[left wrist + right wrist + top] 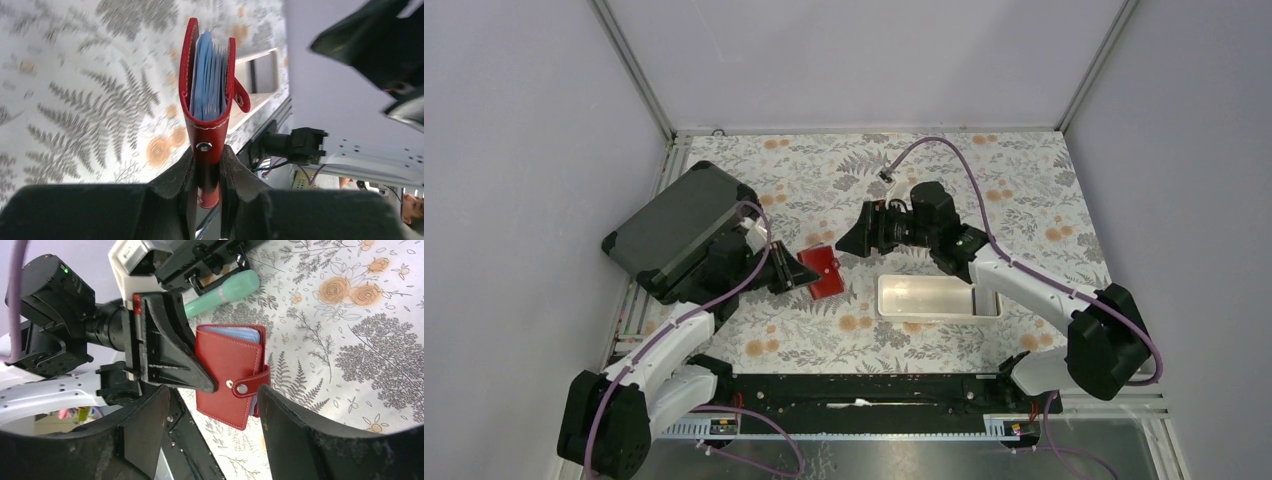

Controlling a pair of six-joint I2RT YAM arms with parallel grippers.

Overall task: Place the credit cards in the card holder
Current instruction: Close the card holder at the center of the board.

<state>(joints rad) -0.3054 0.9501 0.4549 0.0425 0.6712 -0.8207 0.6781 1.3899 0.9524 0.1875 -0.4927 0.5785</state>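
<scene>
The red card holder (pixel 825 272) is held off the table in my left gripper (pixel 790 268), which is shut on its folded spine edge. In the left wrist view the card holder (pixel 206 132) gapes open away from the fingers, with several light blue plastic sleeves (pixel 207 80) standing inside it; its snap strap (pixel 241 98) hangs loose. No yellow-brown card shows. My right gripper (pixel 852 240) is open and empty, facing the holder from the right. In the right wrist view the card holder (pixel 225 390) sits just beyond the gripper's (pixel 212 440) spread fingers, apart from both.
A long white tray (pixel 939 297) lies right of the holder, under the right arm. A big dark grey hard case (pixel 679 228) stands at the back left, behind the left arm. A mint-green cylindrical object (pixel 225 292) shows beyond the left gripper.
</scene>
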